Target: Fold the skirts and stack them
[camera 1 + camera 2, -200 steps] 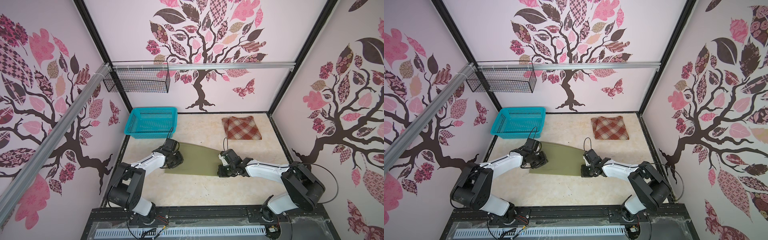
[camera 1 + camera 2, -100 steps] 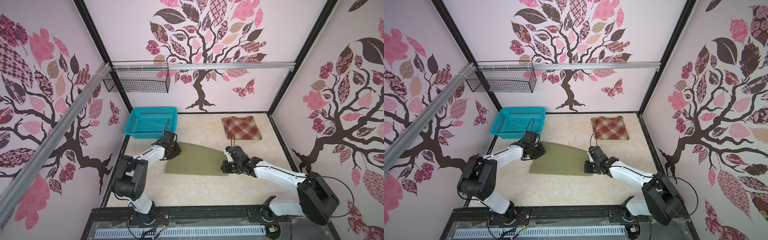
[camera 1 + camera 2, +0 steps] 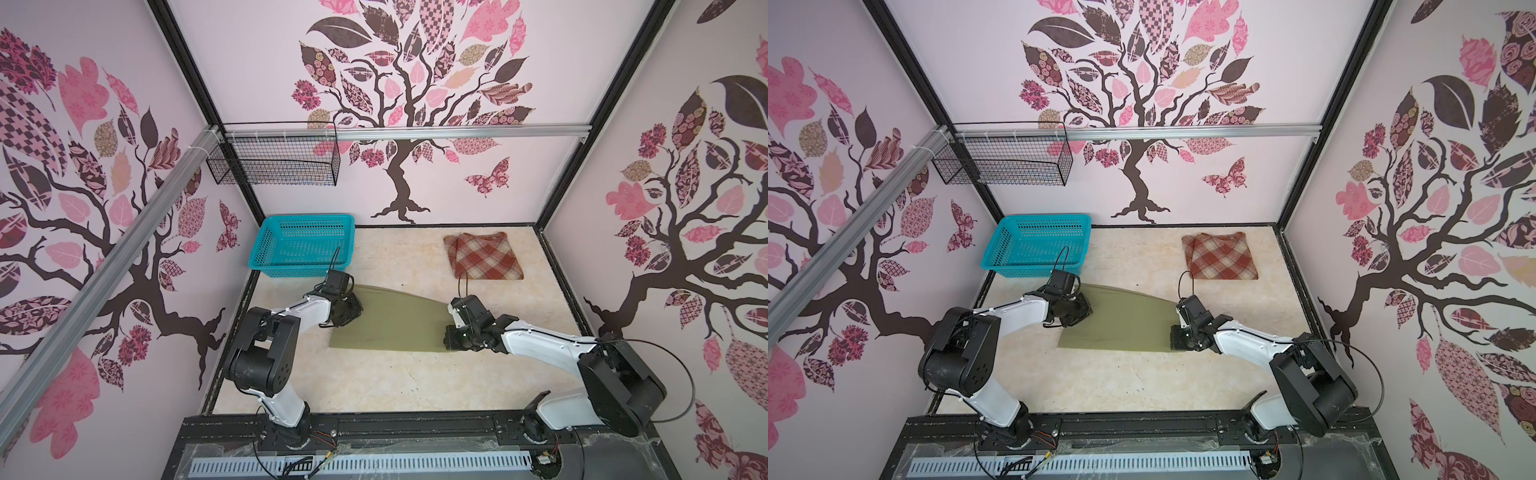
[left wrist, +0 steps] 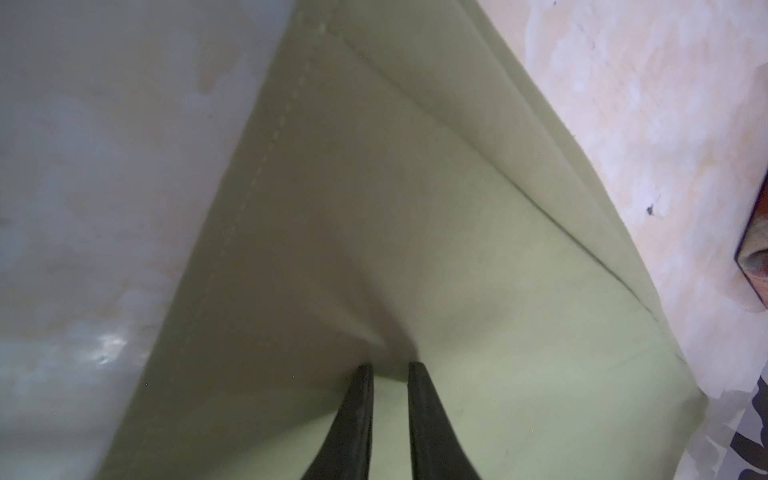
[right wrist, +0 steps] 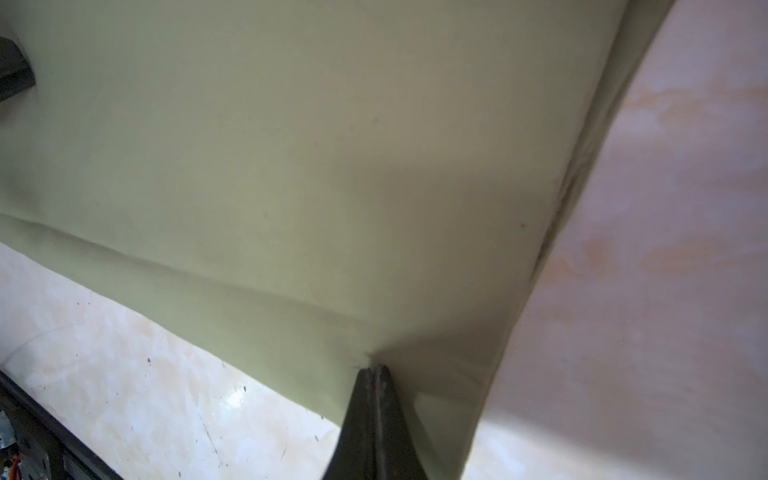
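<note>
The olive-green skirt [image 3: 390, 324] [image 3: 1121, 324] lies spread flat mid-table, wide at the left and narrower at the right. My left gripper [image 3: 350, 311] [image 4: 386, 368] is at its wide left end, slightly open, its tips resting on the olive cloth [image 4: 415, 208]. My right gripper [image 3: 451, 338] [image 5: 374, 370] is at the skirt's near right corner, its tips pressed together on the cloth's edge [image 5: 291, 145], which puckers there. The rust-red and cream plaid skirt [image 3: 484, 255] [image 3: 1221, 257] lies folded at the back right, apart from both grippers.
A turquoise plastic basket [image 3: 299, 270] [image 3: 1034, 268] stands at the back left, just behind my left wrist. A black wire basket [image 3: 274, 162] hangs on the back wall above it. Dark frame rails border the table's left, right and near sides.
My left gripper swung back toward the basket, then returned forward; the right one shifted slightly right and back. The right one kept hold, and the olive skirt stays spread between them.
</note>
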Robot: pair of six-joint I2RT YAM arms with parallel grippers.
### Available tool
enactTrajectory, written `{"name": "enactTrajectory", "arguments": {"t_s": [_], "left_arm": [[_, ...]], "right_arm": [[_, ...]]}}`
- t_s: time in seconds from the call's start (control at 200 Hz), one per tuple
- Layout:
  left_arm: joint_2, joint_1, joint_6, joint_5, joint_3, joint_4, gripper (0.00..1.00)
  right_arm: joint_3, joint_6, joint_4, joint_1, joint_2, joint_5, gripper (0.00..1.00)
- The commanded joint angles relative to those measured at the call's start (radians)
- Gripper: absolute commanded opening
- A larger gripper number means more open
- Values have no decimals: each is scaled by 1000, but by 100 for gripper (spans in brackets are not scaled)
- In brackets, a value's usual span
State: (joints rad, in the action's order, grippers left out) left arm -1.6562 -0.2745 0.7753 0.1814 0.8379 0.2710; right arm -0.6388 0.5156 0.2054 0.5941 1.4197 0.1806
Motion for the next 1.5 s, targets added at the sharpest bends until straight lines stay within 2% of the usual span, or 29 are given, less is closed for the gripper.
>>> {"name": "enactTrajectory", "arguments": {"t_s": [0.0, 0.2, 0.47, 0.68, 0.79, 0.915, 1.06, 1.17, 1.22, 1.27, 1.355, 1.496], "left_arm": [[27, 3, 30, -23, -67, 23, 19], [101, 3, 54, -41, -143, 56, 20], [273, 22, 20, -129, -198, 153, 20], [369, 20, -95, -102, -124, 204, 21], [387, -19, -144, -92, -66, 225, 21], [365, -116, -176, -83, -1, 242, 22], [310, -194, -161, 13, 23, 167, 22], [256, -245, -174, 5, 63, 151, 22], [223, -262, -179, 13, 90, 150, 22], [189, -280, -181, 22, 121, 145, 22], [135, -317, -191, 34, 170, 144, 22], [74, -341, -190, 65, 192, 124, 21]], "right_arm": [[-26, -33, 34, -4, 58, -9, 0], [-59, -66, 37, -4, 132, 2, 0], [-65, -75, -5, -4, 197, 40, 0], [-122, -77, 34, -5, 91, 79, 0], [-180, -96, 77, -30, 13, 99, 0], [-190, -108, 69, -124, -47, 186, 1], [-140, -108, 20, -275, -55, 312, 4], [-113, -99, -16, -377, -33, 380, 6], [-108, -103, -29, -397, -21, 377, 9], [-110, -106, -24, -399, -11, 331, 16], [-90, -99, -61, -399, 3, 302, 20], [-52, -64, -150, -401, 16, 332, 29]]}}
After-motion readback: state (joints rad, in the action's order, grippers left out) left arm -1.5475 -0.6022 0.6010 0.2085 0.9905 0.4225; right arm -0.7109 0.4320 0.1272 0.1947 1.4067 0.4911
